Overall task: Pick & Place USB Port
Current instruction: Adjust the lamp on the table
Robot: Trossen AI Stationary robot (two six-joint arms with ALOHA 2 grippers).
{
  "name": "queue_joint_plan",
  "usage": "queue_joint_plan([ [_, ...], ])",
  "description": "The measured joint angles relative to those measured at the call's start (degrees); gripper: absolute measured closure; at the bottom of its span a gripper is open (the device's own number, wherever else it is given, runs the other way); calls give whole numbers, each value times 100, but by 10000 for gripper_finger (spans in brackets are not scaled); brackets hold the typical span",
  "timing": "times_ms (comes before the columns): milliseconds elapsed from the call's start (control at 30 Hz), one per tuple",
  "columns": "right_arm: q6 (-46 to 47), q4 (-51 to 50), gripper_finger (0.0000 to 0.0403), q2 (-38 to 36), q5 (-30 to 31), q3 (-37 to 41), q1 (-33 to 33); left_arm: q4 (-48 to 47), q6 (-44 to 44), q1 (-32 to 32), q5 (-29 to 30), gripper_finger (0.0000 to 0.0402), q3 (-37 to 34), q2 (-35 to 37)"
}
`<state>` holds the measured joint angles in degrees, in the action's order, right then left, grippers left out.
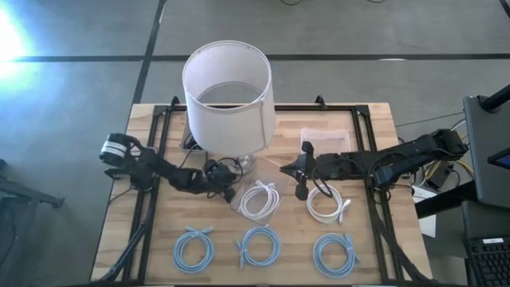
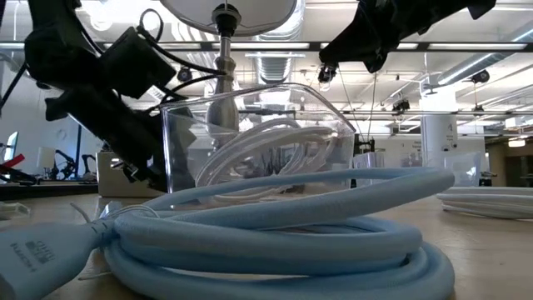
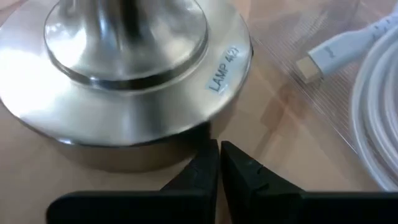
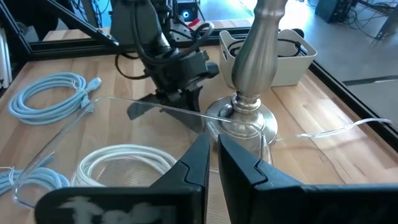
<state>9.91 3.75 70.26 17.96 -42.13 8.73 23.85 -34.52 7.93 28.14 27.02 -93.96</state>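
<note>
A white USB cable (image 1: 259,199) lies coiled in a clear tray (image 2: 266,142). Its plug (image 3: 309,64) rests on the tray floor. My left gripper (image 3: 219,146) is shut and low by the rim of the silver lamp base (image 3: 124,93), left of the tray (image 1: 229,190). My right gripper (image 4: 212,140) is shut and raised above the table (image 1: 302,190), right of the tray. It points toward the lamp stem (image 4: 258,56). My left gripper has its shut fingertips (image 3: 208,155) right at the lower rim of the lamp base (image 3: 193,134), slanting down toward the table. I cannot tell whether they touch it.
The lamp's white shade (image 1: 229,96) stands over the table's far edge. A second white cable coil (image 1: 327,206) lies right of the tray. Three light blue coils (image 1: 194,249) (image 1: 259,247) (image 1: 335,253) line the near edge. Another clear tray (image 1: 327,137) and a pale bin (image 4: 273,59) sit far back.
</note>
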Motion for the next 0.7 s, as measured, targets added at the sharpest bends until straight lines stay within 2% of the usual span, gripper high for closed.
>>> queue_joint_plan([
  [267,-1,-7,371,0,0,0,0,-39,50,-278,261,381,112,-107],
  [700,-1,-7,371,0,0,2,0,-30,303,-763,273,383,110,-109],
])
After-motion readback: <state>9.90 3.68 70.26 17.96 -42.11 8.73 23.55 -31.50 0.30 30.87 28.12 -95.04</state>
